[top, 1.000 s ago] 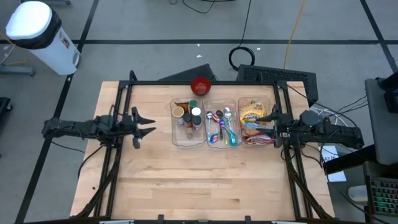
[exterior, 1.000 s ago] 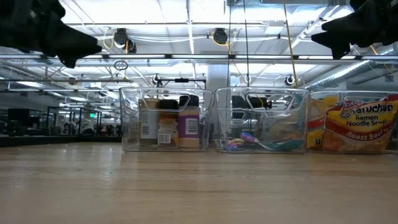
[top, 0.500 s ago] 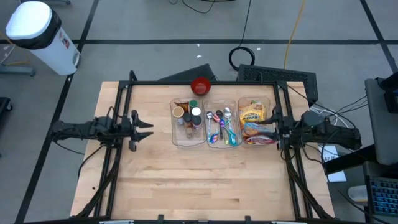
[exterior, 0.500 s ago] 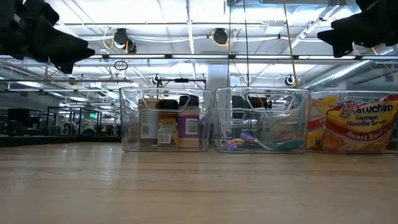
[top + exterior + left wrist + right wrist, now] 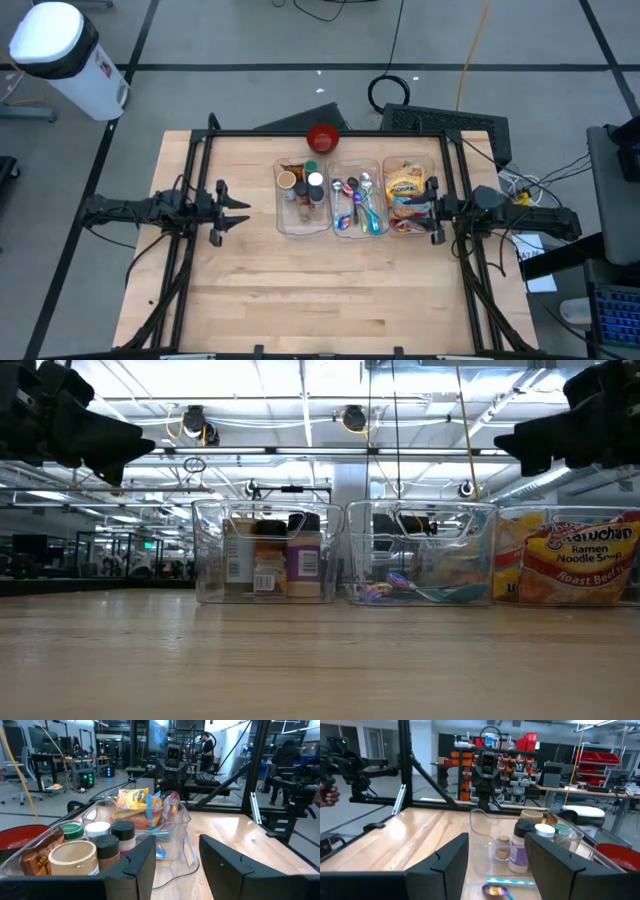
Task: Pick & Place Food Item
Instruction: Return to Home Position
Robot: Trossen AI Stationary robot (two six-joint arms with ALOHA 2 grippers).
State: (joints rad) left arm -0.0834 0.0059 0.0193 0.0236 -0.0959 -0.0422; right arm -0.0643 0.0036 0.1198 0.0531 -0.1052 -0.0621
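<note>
Three clear bins stand side by side at the table's middle. The right bin (image 5: 441, 166) holds ramen and snack packets (image 5: 405, 188), and a ramen pack (image 5: 585, 560) leans against its near wall. My right gripper (image 5: 433, 210) hovers level at that bin's right edge, open and holding nothing; the low view shows it above bin height (image 5: 515, 452). My left gripper (image 5: 240, 205) hangs open over bare table left of the jar bin (image 5: 280, 222), also above bin height (image 5: 125, 445). Nothing lies between the open fingers in either wrist view, left (image 5: 177, 865) or right (image 5: 496, 870).
The left bin holds jars and spice bottles (image 5: 303, 192). The middle bin holds spoons (image 5: 357, 200). A red bowl (image 5: 322, 137) sits behind the bins at the far edge. Bare wood table (image 5: 320, 290) lies in front of the bins. Black frame rails (image 5: 190, 260) run along both sides.
Both grippers have sunk a little, the right one more than the left. The right gripper has also edged toward the packet bin. Neither has changed its finger gap, and nothing in the bins has moved.
</note>
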